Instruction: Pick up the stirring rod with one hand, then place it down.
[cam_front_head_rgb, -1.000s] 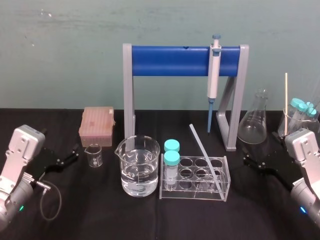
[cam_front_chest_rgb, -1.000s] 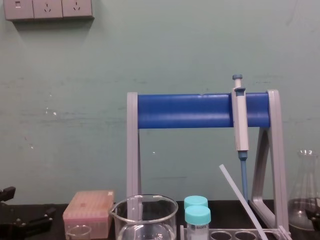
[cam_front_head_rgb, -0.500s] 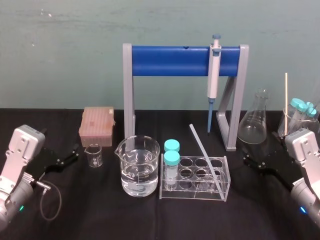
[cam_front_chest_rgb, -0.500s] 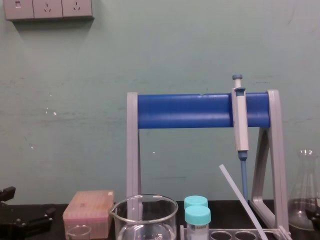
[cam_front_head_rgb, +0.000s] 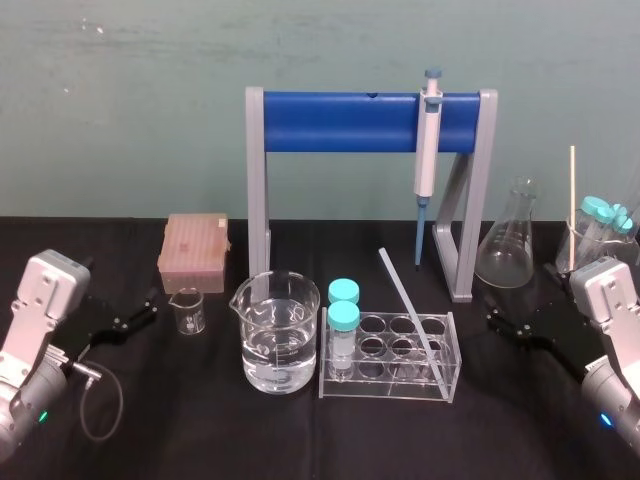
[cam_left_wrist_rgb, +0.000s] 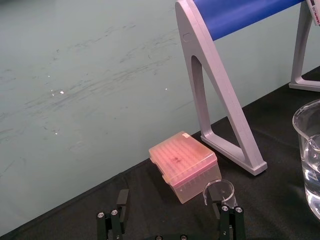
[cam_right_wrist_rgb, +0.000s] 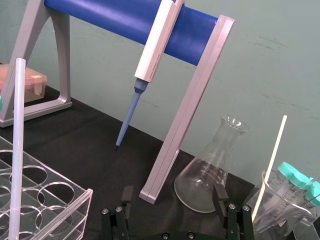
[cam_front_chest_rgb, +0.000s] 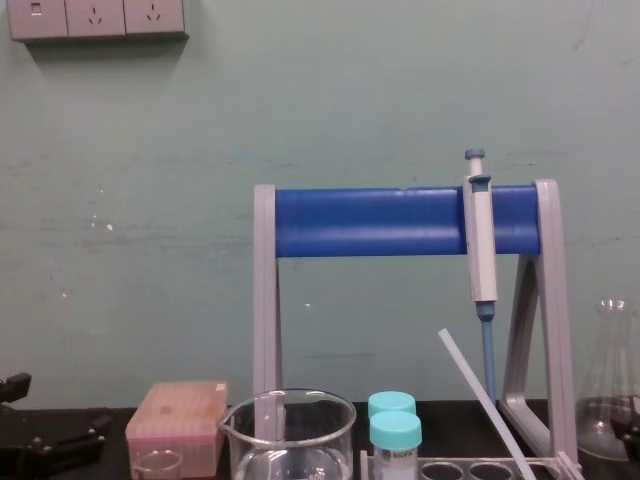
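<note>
Glass rod (cam_front_head_rgb: 408, 310) leans in rack (cam_front_head_rgb: 385, 388): slippery, breaks easy. My right claw (cam_front_head_rgb: 503, 324) open, empty; pinch top softly. Idle left claw (cam_front_head_rgb: 137, 313) open, left side.

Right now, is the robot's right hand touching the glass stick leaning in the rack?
Apart. The head view shows bare black table between the right gripper and the stirring rod leaning in the rack.

Silver-grey boxy wrist housings (cam_front_head_rgb: 50, 285), black angular jaws with small screws, one looping grey cable (cam_front_head_rgb: 120, 400)
</note>
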